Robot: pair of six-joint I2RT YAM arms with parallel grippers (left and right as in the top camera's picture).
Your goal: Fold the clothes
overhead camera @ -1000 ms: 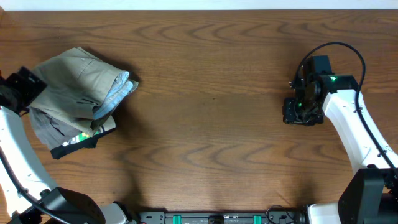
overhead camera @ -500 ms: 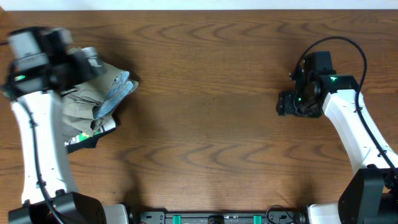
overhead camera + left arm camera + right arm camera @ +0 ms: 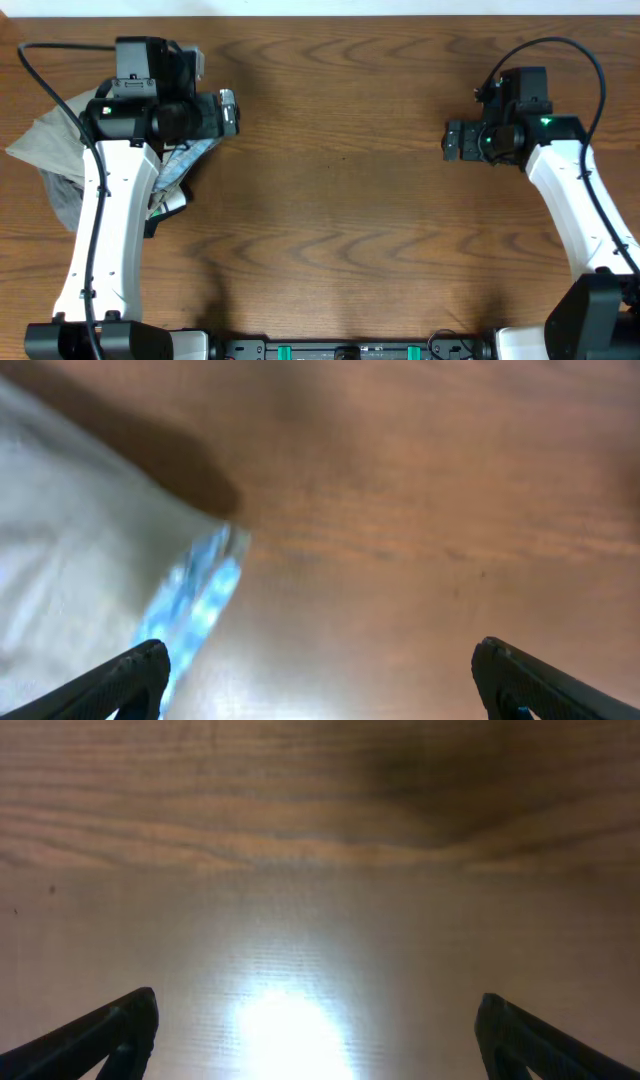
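Jaws on my left gripper (image 3: 228, 112) gape wide, holding nothing. Within the last second that arm swung in from the left edge to hover by the clothes (image 3: 42, 150), above their striped lining (image 3: 185, 160). My right gripper (image 3: 450, 140), likewise spread and empty, edged forward. The clothes lie bunched at far left, so folding hasn't begun.

The right claw (image 3: 315, 1025) hangs with fingers spread wide above the glare-lit wooden table (image 3: 320, 820).
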